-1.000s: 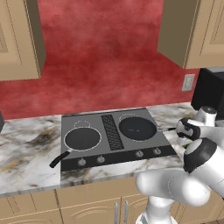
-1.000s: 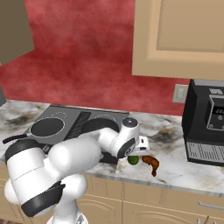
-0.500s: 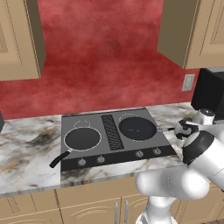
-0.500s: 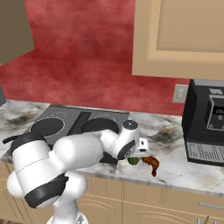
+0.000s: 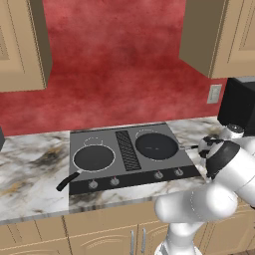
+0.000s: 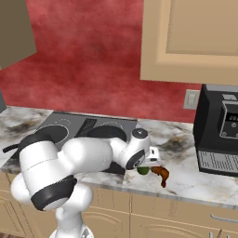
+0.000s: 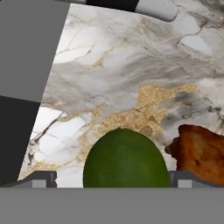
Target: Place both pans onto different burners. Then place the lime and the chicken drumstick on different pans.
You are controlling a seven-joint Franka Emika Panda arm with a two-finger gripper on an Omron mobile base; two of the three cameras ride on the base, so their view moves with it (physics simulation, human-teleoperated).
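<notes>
The robot's bulky white arm (image 6: pixel 79 160) is covering much of the right-hand shallow black frying pan (image 6: pixel 109 133) in the right base view, leaving just its far edge showing. Beside that pan, the small round green lime (image 7: pixel 125 160) is being cut off along its bottom in the hand view, and the reddish-brown chicken drumstick (image 7: pixel 202 153) is running off the right edge there.
</notes>
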